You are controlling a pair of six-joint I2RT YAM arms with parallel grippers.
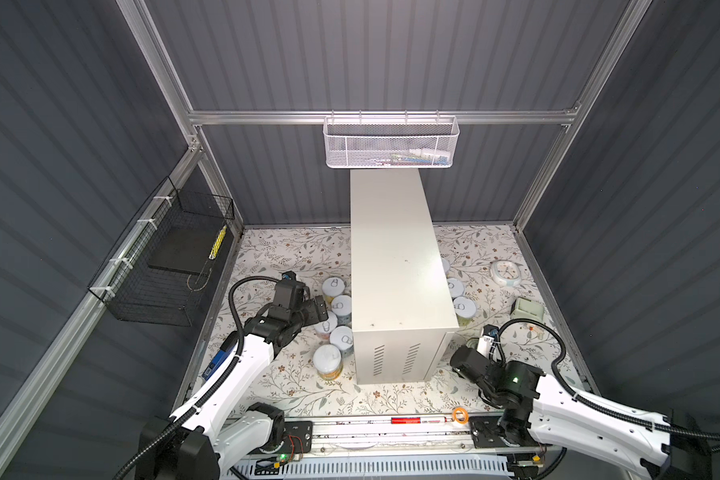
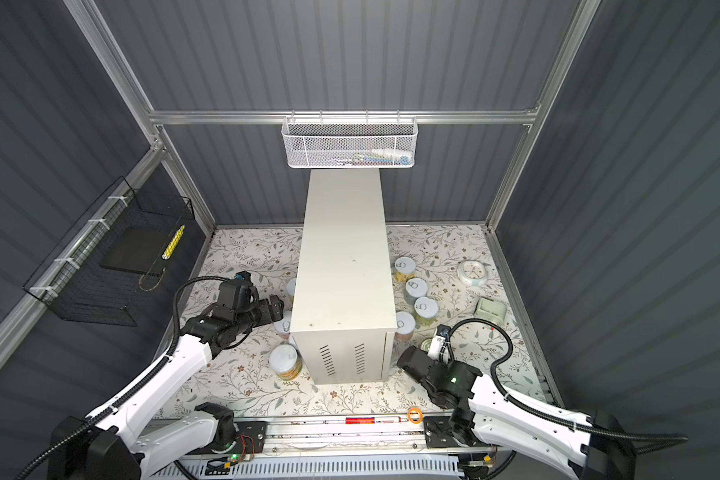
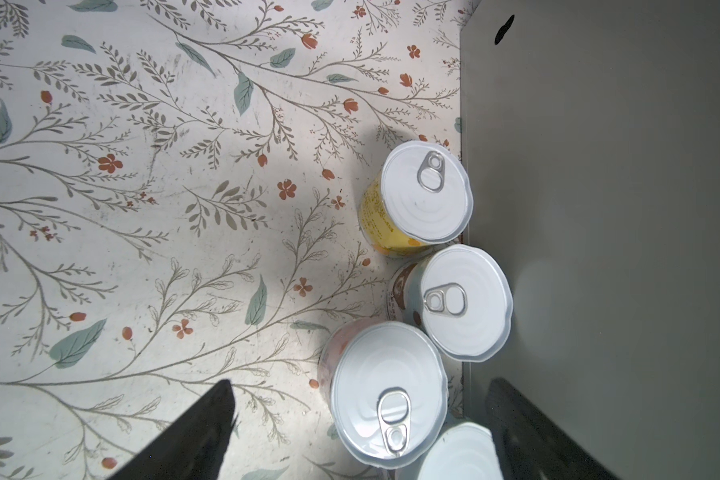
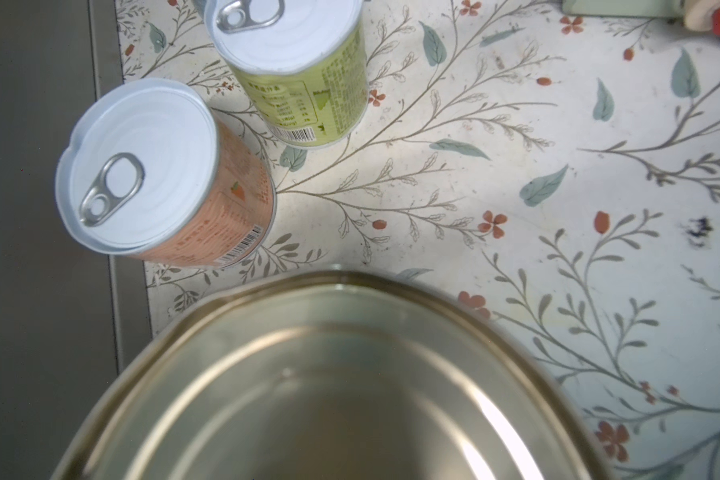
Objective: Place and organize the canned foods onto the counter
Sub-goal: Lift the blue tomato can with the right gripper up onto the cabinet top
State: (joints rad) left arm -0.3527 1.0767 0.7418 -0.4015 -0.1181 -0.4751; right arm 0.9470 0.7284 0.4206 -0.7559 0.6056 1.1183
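The canned foods (image 1: 341,307) are stood upright on the floral mat (image 1: 292,257), lined along both long sides of the counter (image 1: 395,270); the right-hand row (image 2: 416,291) is shown in a top view. The left gripper (image 1: 321,309) is held low over the cans on its side, with its fingers (image 3: 208,432) spread wide apart. The right gripper (image 2: 427,347) is holding a metal-topped can (image 4: 333,386) between its jaws. The cell is enclosed by grey ribbed walls (image 1: 391,54).
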